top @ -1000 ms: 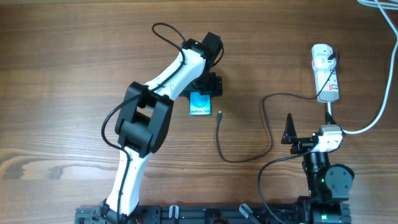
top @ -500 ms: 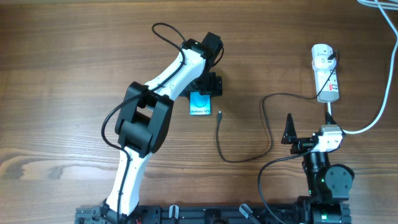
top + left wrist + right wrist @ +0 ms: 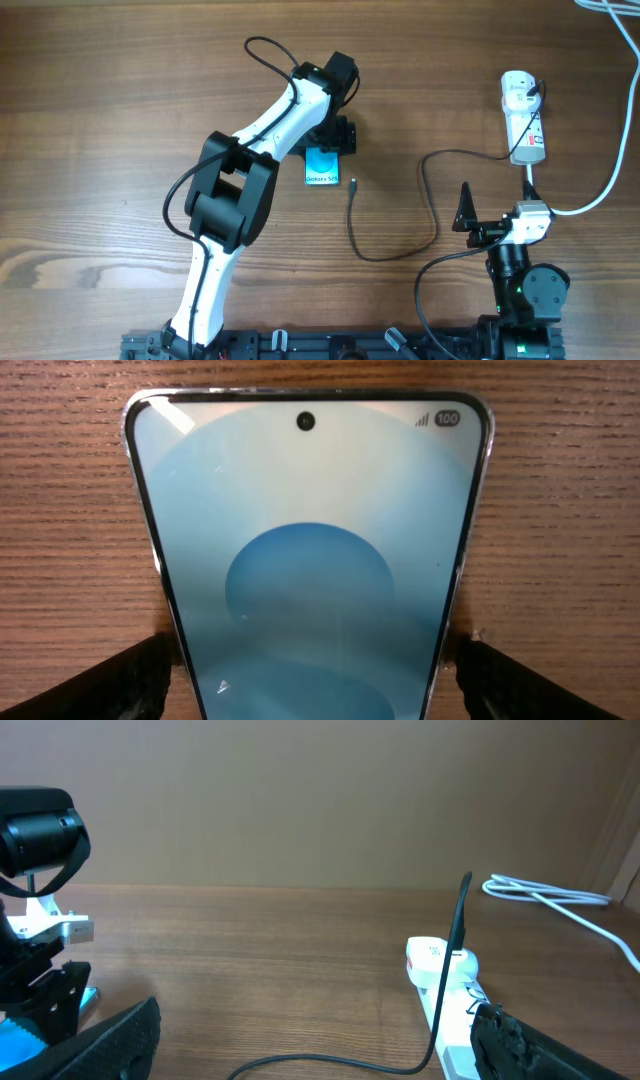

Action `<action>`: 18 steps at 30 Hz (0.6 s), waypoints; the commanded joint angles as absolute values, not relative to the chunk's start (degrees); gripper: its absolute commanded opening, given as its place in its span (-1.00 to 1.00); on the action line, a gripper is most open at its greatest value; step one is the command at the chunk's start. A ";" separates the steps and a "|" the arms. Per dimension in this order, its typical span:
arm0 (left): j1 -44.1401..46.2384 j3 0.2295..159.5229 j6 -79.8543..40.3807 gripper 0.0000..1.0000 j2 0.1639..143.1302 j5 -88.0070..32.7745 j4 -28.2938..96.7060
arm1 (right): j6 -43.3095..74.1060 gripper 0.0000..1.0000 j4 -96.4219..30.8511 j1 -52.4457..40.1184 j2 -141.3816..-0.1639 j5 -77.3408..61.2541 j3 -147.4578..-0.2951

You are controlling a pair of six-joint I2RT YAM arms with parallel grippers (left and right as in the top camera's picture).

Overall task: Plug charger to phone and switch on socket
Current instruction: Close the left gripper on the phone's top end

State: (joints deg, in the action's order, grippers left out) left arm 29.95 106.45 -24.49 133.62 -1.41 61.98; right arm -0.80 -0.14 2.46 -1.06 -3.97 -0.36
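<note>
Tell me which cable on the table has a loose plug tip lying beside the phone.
The thin black charger; its tip lies free just right of the phone. The thicker white cable leads from the socket instead.

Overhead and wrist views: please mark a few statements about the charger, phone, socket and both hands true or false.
1. The charger is plugged into the phone. False: its plug tip lies on the table just right of the phone, apart from it.
2. The left hand is at the phone, with its fingers on either side. True.
3. The right hand holds the charger cable. False: it is open and empty, away from the cable.
4. The charger's other end runs up to the socket. True.
5. The phone's screen shows 100 in a corner. True.
</note>
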 commanded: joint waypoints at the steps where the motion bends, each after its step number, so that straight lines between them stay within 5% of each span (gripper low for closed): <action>1: 29.61 105.95 -23.99 0.88 134.82 -2.48 61.65 | -1.48 1.00 0.03 2.59 -0.80 -3.03 -0.30; 18: 29.61 105.95 -23.99 0.55 134.82 -2.50 61.67 | -1.50 1.00 0.05 2.59 -0.80 -3.03 -0.30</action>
